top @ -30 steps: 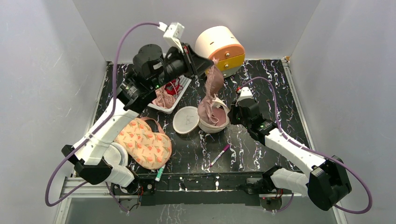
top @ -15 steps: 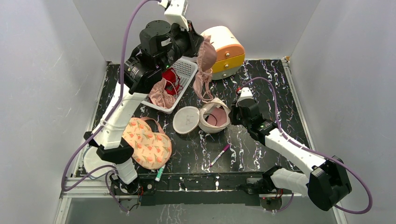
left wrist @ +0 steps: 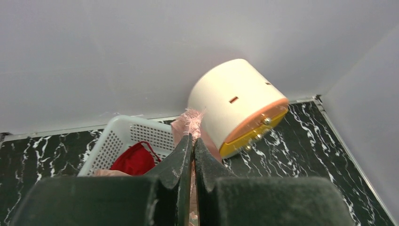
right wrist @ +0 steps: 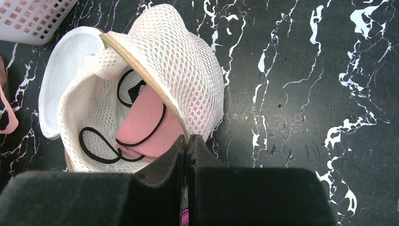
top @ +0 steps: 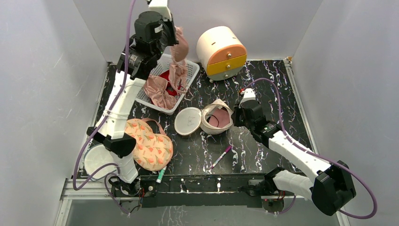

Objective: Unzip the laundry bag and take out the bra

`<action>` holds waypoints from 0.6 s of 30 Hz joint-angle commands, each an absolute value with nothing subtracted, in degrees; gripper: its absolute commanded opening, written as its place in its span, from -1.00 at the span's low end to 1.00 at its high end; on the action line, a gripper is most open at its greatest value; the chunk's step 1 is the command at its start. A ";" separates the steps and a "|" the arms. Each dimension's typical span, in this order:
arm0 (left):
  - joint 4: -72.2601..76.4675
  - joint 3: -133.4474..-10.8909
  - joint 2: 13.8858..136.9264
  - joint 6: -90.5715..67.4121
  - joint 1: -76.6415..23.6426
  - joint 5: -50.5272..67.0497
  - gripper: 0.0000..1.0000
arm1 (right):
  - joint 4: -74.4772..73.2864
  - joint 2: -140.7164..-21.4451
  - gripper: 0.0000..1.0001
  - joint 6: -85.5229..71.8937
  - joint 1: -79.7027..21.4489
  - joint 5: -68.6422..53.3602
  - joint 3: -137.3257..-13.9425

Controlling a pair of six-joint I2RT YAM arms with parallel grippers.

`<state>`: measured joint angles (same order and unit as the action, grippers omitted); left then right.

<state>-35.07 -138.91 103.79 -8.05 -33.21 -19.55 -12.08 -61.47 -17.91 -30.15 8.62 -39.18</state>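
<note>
The left tool [left wrist: 193, 141] was clamped on a pink lace bra [top: 179, 48], which hung above the white lattice basket [top: 190, 70] near the far-left corner of the surface [top: 197, 150]. The right tool [right wrist: 187, 141] was closed on the zip rim of the laundry bag [right wrist: 183, 56], which lay open near the centre of the surface.

Black marbled surface [top: 263, 84]: basket [top: 187, 70] rear L, drawer drum [top: 221, 44] rear ctr, open laundry bag [top: 189, 121] mid, floral pad [top: 148, 146] + marker [top: 221, 157] front.
</note>
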 commanded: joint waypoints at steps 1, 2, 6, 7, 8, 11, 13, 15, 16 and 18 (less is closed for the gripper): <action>-31.40 -140.33 103.20 -9.25 -28.55 -17.78 -1.00 | -10.31 -61.15 -1.00 -17.65 -30.04 8.66 -41.82; -31.49 -140.28 103.39 -9.94 -27.29 -16.78 -1.00 | -10.36 -61.17 -1.00 -17.58 -30.05 8.66 -41.90; -31.02 -137.58 103.42 -13.21 -22.81 -12.00 -1.00 | -10.57 -61.21 -1.00 -17.39 -30.06 8.63 -42.06; -30.76 -136.36 103.30 -13.48 -22.10 -11.30 -1.00 | -10.63 -61.19 -1.00 -17.33 -30.04 8.68 -42.09; -30.45 -135.07 103.23 -13.59 -21.46 -10.99 -1.00 | -10.62 -61.17 -1.00 -17.38 -30.01 8.74 -42.05; -29.89 -131.95 103.69 -13.45 -19.48 -10.05 -1.00 | -10.70 -61.17 -1.00 -17.38 -30.05 8.62 -42.25; -30.08 -130.94 104.43 -14.45 -17.72 -6.78 -1.00 | -10.72 -61.25 -1.00 -17.38 -30.04 8.40 -42.36; -30.27 -129.28 105.00 -16.61 -16.17 -3.53 -1.00 | -10.72 -61.30 -1.00 -17.34 -30.06 8.39 -42.45; -29.91 -127.85 104.93 -17.75 -15.59 -1.25 -1.00 | -10.72 -61.41 -1.00 -17.30 -30.01 8.39 -42.52; -28.10 -123.71 103.80 -20.25 -14.66 3.04 -1.00 | -10.80 -61.71 -1.00 -17.29 -30.03 8.25 -42.70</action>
